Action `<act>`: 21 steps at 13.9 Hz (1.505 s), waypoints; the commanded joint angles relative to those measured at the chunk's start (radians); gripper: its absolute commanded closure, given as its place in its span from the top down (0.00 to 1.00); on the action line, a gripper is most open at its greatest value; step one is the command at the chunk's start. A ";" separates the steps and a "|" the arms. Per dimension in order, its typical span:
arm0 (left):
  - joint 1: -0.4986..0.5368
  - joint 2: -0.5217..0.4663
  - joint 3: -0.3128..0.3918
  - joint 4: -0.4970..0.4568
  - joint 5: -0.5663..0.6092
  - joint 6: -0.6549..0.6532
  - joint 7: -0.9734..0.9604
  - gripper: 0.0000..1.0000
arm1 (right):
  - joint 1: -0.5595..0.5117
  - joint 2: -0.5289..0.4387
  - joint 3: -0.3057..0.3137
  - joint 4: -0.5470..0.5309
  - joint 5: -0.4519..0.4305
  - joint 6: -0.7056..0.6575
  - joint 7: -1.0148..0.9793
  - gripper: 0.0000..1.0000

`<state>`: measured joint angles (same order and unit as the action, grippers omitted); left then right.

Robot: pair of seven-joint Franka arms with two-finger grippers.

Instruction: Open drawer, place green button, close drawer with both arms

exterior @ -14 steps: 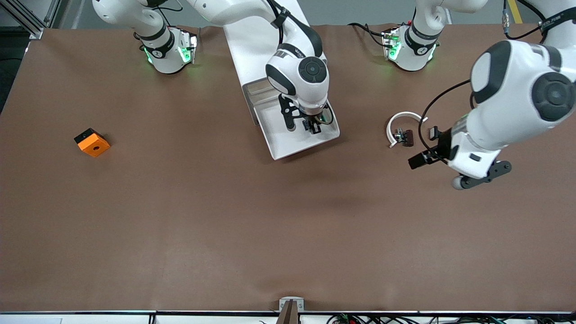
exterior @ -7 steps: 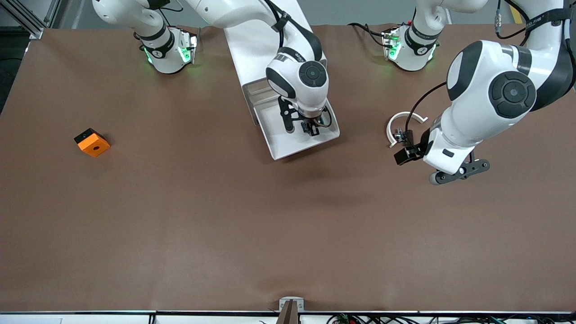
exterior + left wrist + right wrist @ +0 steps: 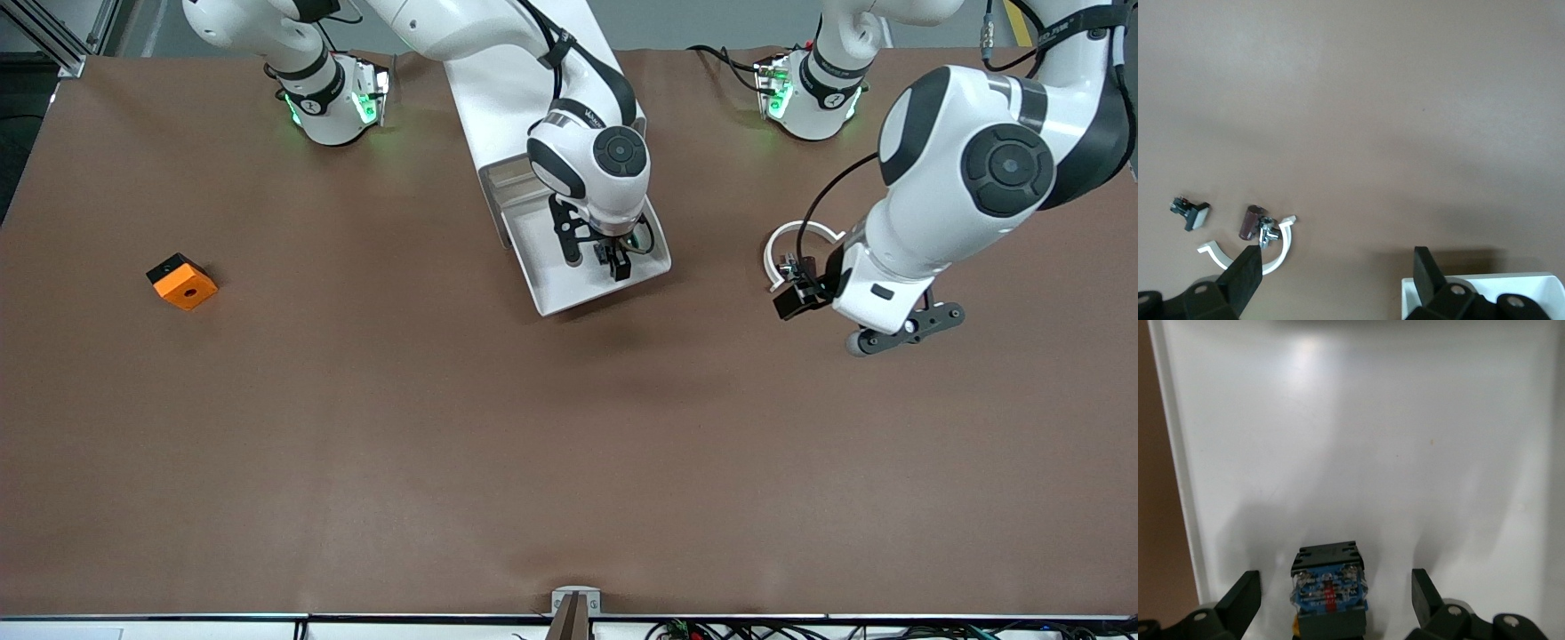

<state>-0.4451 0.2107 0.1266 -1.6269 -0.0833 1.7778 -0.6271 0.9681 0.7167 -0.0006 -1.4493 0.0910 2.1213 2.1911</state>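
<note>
Right gripper point(image 3: 613, 259), a black two-finger tool on the white arm reaching from the right base, hangs low inside the drawer point(image 3: 569, 284), a shallow white tray pulled out of the boxy white cabinet point(image 3: 520, 89). Its fingers point(image 3: 1238, 600) stand spread apart, and between them, touching neither, the button point(image 3: 1329, 590) rests on the drawer's white floor: a small black part with a bluish base showing in the right wrist view, its cap hidden from sight. Outward from this tool, the drawer's raised rim surrounds it, and the brown paper-covered table point(image 3: 444, 427) lies past the rim. Toward the left arm's end of the table, the left gripper point(image 3: 805, 293) hovers with its black fingers point(image 3: 1245, 280) wide apart and nothing between them. Just under and beside it lie a curved white plastic piece point(image 3: 787, 238) and, next to it, small dark clips point(image 3: 1257, 223); a further little dark part with a pale face point(image 3: 1191, 211) lies near them. Well apart from both tools, toward the right arm's end of the table, sits an orange block with a black hole point(image 3: 181, 282).
</note>
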 commanded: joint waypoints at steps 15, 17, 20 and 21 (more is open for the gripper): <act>-0.119 0.093 -0.030 -0.033 0.053 0.184 -0.265 1.00 | -0.219 -0.061 0.008 0.168 0.010 -0.247 -0.686 1.00; -0.142 0.134 -0.030 -0.027 0.053 0.241 -0.336 1.00 | -0.288 -0.092 0.008 0.168 0.044 -0.289 -0.830 1.00; -0.181 0.219 -0.030 -0.022 0.053 0.290 -0.387 1.00 | -0.412 -0.140 0.005 0.168 0.064 -0.365 -1.075 1.00; -0.182 0.243 -0.030 -0.015 0.054 0.301 -0.384 1.00 | -0.448 -0.149 0.002 0.168 0.064 -0.391 -1.152 1.00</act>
<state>-0.6188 0.4041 0.1000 -1.6610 -0.0550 2.0535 -0.9856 0.5937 0.6009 -0.0126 -1.2663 0.1326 1.7761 1.1774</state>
